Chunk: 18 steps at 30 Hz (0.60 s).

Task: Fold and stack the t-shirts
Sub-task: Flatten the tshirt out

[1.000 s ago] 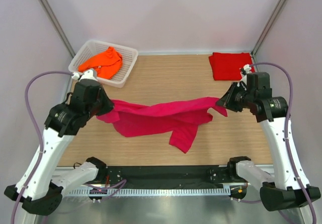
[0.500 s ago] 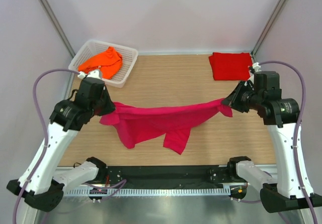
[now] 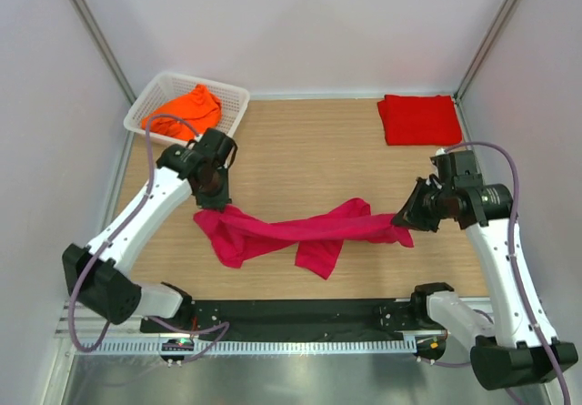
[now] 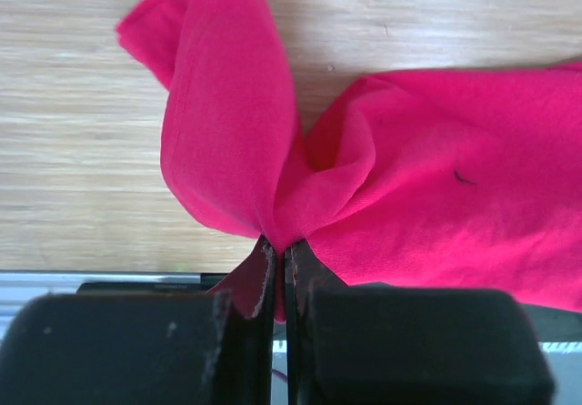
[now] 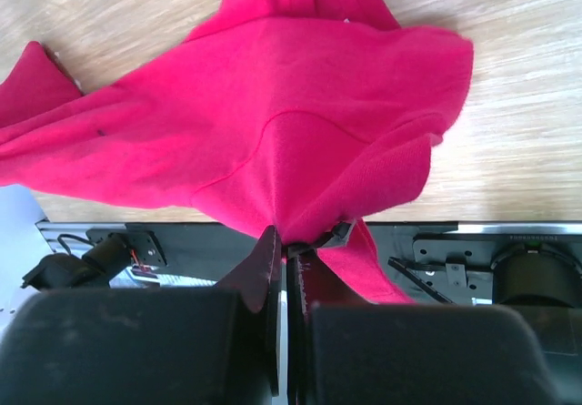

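Observation:
A magenta-pink t-shirt [image 3: 300, 235] hangs bunched between my two grippers, sagging onto the wooden table. My left gripper [image 3: 211, 207] is shut on its left end, and the wrist view shows cloth [image 4: 364, 150] pinched between the fingertips [image 4: 280, 255]. My right gripper [image 3: 406, 216] is shut on the right end, with cloth [image 5: 273, 123] fanning out from the pinch [image 5: 291, 246]. A folded red t-shirt [image 3: 417, 118] lies flat at the back right corner. An orange t-shirt [image 3: 184, 110] lies crumpled in the white basket [image 3: 233, 114] at the back left.
Grey side walls and slanted metal posts [image 3: 91, 32] close in the table. A black rail [image 3: 300, 314] with the arm bases runs along the near edge. Bare wood [image 3: 309, 150] shows between the basket and the red shirt.
Both grippers have come nearer the front edge and lower, still holding the magenta-pink shirt. The left arm swung inward to the right. The shirt now sags in a narrower band on the table.

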{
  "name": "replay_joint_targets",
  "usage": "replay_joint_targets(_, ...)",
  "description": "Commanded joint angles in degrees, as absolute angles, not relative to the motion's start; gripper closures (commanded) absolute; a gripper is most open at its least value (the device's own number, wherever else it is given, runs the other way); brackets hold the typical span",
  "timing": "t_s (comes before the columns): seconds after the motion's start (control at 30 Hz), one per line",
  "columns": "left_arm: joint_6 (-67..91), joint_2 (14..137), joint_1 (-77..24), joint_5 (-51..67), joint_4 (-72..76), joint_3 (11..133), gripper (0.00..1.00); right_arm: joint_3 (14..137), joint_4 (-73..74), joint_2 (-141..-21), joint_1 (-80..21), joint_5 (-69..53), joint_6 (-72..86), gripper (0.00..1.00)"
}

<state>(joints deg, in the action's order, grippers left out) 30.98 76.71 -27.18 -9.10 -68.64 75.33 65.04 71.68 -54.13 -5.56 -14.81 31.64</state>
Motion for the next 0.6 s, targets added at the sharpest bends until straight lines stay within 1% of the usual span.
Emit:
replay_joint_targets(0.0,28.7,83.0,-26.7,-4.0,-67.4,76.3,1.0,64.8,67.6,-61.5,-5.6,-16.2,30.9,0.99)
replay_joint_targets(0.2,26.7,93.0,-26.5,-4.0,-66.2,80.4,1.0,67.3,60.8,-72.3,-5.7,-17.1,29.4,0.99)
replay_joint_targets(0.43,26.1,103.9,-24.8,-5.4,-67.5,90.5,1.0,71.4,54.7,-88.4,-5.7,-16.7,26.0,0.99)
replay_joint_targets(0.47,26.1,104.8,-24.1,-5.6,-67.7,91.7,0.99,72.5,54.3,-92.6,-5.5,-16.6,25.8,0.99)
replay_joint_targets(0.53,26.2,107.3,-23.5,-6.1,-68.7,95.6,0.96,76.5,52.9,-96.8,-5.7,-17.0,25.7,0.99)
replay_joint_targets(0.57,26.2,108.0,-23.0,-6.9,-69.8,96.8,0.93,78.0,52.6,-100.5,-5.7,-17.8,25.9,0.99)
